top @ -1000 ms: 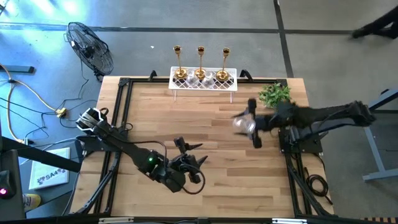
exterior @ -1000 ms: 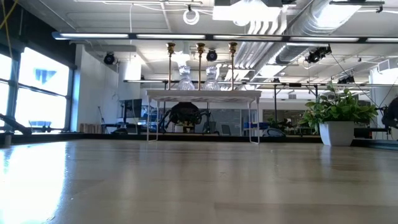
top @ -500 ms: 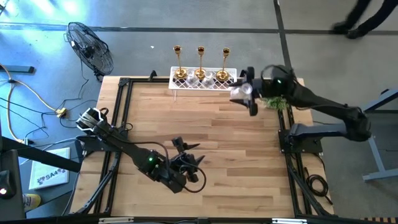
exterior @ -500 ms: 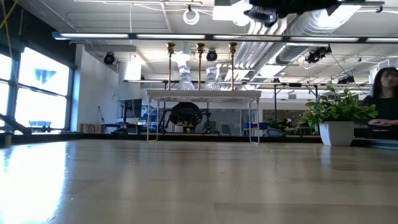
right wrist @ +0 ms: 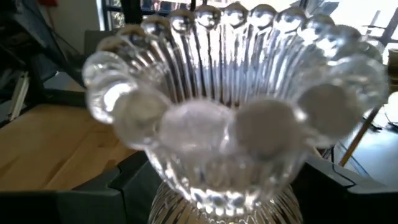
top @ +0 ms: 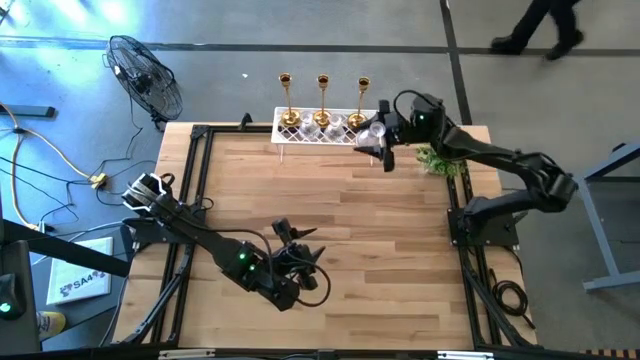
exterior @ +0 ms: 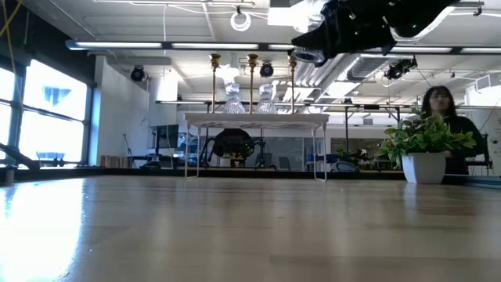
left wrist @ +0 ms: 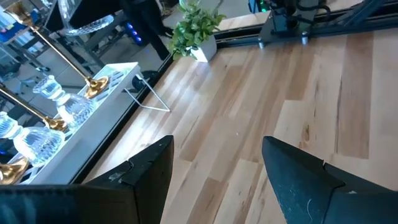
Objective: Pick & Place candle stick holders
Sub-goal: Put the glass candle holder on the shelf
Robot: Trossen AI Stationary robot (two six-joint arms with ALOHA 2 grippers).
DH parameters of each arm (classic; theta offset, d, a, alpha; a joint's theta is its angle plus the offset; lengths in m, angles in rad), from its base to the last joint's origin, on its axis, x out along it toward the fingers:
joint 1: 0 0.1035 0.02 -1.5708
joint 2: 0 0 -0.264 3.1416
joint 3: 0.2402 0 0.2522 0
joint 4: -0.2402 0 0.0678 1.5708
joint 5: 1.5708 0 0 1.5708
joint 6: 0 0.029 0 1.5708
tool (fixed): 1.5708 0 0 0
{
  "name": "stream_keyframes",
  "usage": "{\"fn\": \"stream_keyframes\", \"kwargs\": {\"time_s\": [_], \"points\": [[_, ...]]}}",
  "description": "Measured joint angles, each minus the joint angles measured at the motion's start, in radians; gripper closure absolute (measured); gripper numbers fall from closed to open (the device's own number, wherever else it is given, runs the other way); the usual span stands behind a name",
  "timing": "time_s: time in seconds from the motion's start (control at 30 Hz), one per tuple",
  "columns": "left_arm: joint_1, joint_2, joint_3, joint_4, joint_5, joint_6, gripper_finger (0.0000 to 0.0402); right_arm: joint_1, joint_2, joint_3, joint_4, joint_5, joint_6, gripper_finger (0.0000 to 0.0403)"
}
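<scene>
**Glass holder up in the air by the rack**

Wood-plank table [top: 330, 200] sits in a black frame, floor fan [top: 145, 75] off the far left corner. White lattice rack [top: 327, 127] at the far edge carries three gold holders [top: 322, 98] and two glass ones [left wrist: 53, 90]. Potted plant [top: 442, 153] beside it. Right gripper [top: 383, 140] clamps a ribbed, beaded glass candle holder [right wrist: 230, 118] above the rack's right end. Left gripper [top: 300, 262] rests near the front, fingers apart, empty.
</scene>
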Motion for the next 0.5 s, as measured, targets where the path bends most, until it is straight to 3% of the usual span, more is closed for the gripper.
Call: {"fn": "stream_keyframes", "kwargs": {"time_s": [0.27, 0.5], "points": [[0.0, 0.0, 0.0, -0.02, -0.008, -0.005, 0.0163, -0.105, 0.083, 0.0, 0.101, 0.003, 0.095, 0.0134], [0.0, 0.0, 0.0, -0.025, -0.011, -0.005, 0.0163, -0.11, 0.159, 0.0, 0.098, 0.003, 0.07, 0.0134]]}}
